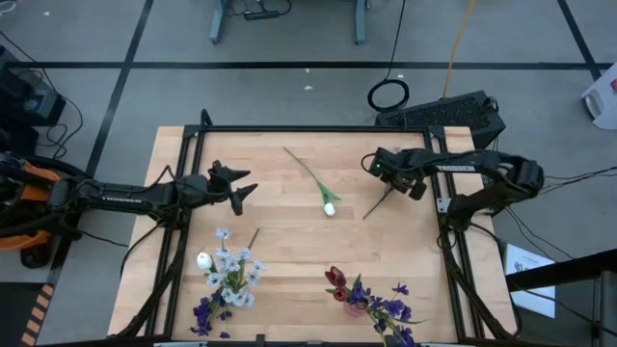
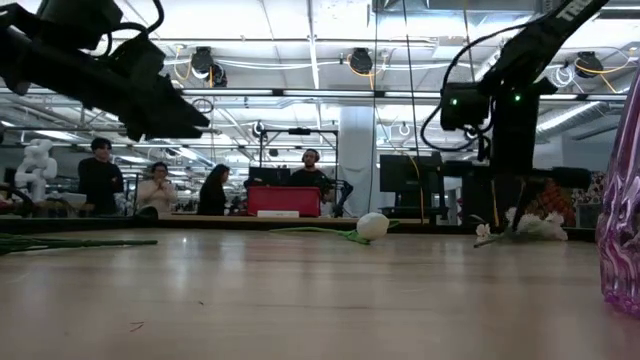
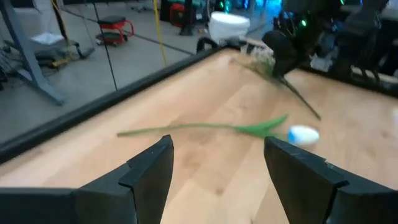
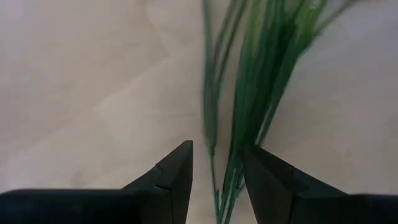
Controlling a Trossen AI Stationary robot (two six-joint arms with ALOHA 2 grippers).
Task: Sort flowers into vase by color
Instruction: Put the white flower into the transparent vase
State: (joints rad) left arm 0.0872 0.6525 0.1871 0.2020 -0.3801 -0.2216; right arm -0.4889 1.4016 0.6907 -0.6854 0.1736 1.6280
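A white tulip lies flat on the table's middle, its green stem running toward the far edge. A sprig with pale blossoms lies to its right; its dark stem shows in the high view. My right gripper points down over this sprig, open, with the green stems passing between its fingers. My left gripper hovers open above the table's left half, facing the tulip. My right gripper comes from above with the sprig's green stems between its two fingers. I cannot tell whether the fingers touch them. The sprig lies on the table.
Near the front edge, white, pale-blue and purple flowers lie loose. A pink vase holds dark red tulips and purple sprigs. A black frame rims the table. Bare wood lies between the tulip and the vase. People sit in the room beyond.
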